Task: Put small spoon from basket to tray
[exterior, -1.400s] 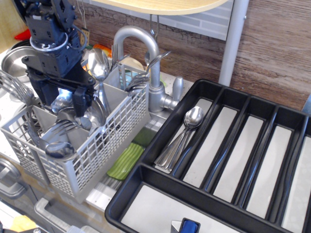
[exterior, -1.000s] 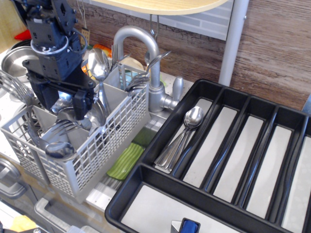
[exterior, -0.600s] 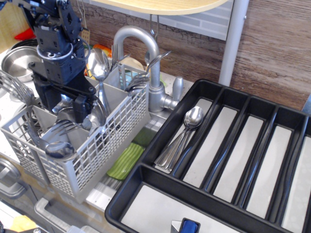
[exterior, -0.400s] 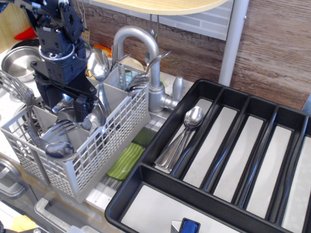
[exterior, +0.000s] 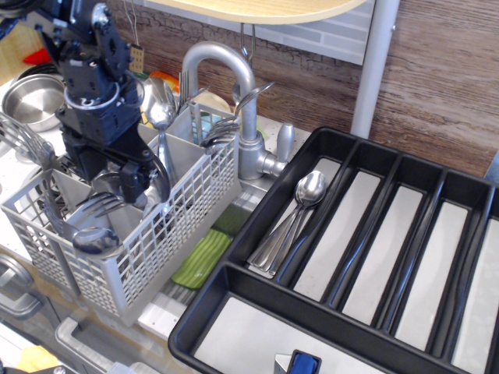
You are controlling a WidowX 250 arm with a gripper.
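Observation:
The pale mesh basket [exterior: 183,209] stands at the left, full of spoons and forks. My gripper [exterior: 109,176] reaches down into its rear left compartment with the jaws apart. One black finger [exterior: 137,179] shows beside a shiny spoon bowl [exterior: 111,185] that lies between the fingers. I cannot tell whether this is the small spoon, as its handle is hidden. The black tray [exterior: 234,274] lies to the right, with a few spoons [exterior: 301,204] in its leftmost long compartment.
A tall big spoon [exterior: 160,106] stands upright just right of the gripper. A steel faucet [exterior: 234,82] rises between basket and tray. A round steel bowl [exterior: 31,95] sits at the far left. A green sponge [exterior: 201,257] lies below the basket.
The arm has tilted and shifted a little to the right, and the fingers have sunk slightly deeper into the basket. The cutlery and the tray have not moved.

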